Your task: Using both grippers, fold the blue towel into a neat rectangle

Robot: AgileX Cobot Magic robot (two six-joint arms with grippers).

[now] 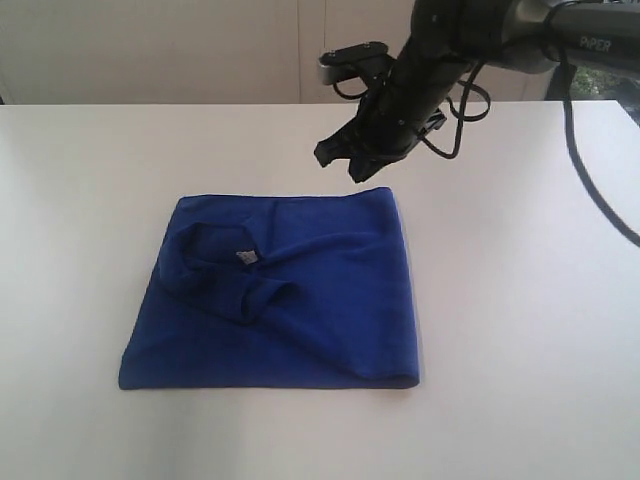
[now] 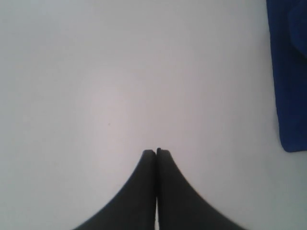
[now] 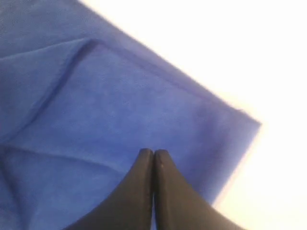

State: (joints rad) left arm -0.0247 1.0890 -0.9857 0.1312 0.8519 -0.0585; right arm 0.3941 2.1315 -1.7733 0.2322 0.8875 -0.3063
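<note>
Both pinched closed, the right end effector is hovering over the one-o'clock corner of the blue towel, and the left end effector is hanging over the table.

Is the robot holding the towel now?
Nothing is held. The left gripper is shut over the table, the right gripper shut above the blue towel.

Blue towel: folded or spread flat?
Folded, but untidy: the blue towel has a rounded fold edge and a bunched flap with the white tag on top.
</note>
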